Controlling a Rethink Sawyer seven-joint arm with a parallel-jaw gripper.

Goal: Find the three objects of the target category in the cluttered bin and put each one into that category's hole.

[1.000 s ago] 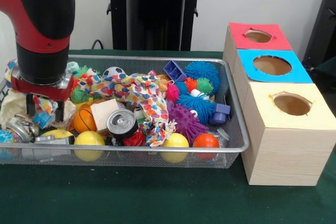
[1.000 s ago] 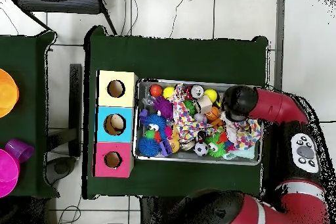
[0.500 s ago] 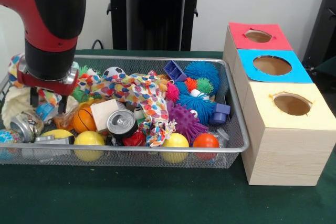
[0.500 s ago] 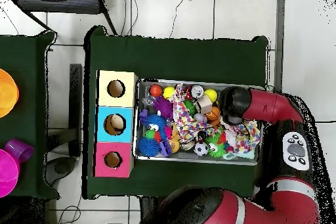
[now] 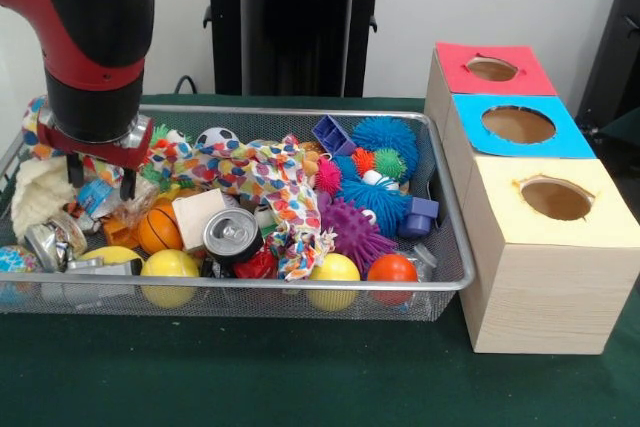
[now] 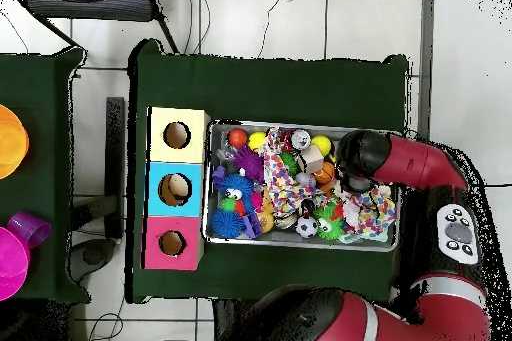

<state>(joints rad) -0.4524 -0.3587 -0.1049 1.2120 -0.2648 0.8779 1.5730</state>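
Observation:
The bin (image 5: 300, 290) is a silver wire-mesh basket full of mixed clutter; in the overhead view its rim (image 6: 300, 244) lies right of the boxes. The hole (image 5: 492, 69) in the red-topped box is at the back right, and it shows in the overhead view (image 6: 172, 243). My gripper (image 5: 98, 180) hangs over the bin's left end, just above the clutter. A crumpled blue, white and red wrapper (image 5: 100, 197) sits just below its fingers, and they are wide open. In the overhead view the arm's end (image 6: 360, 155) covers the gripper.
A blue-topped box (image 5: 518, 124) and a yellow-topped box (image 5: 556, 199) stand beside the red one. In the bin lie a silver can (image 5: 232, 234), a wooden block (image 5: 198, 215), a spotted cloth (image 5: 265, 172), yellow balls (image 5: 170, 267), an orange ball (image 5: 392, 267) and spiky balls (image 5: 385, 137).
My gripper has stayed low over the clutter at the bin's left end and shifted slightly right. The crumpled wrapper has stayed in the clutter.

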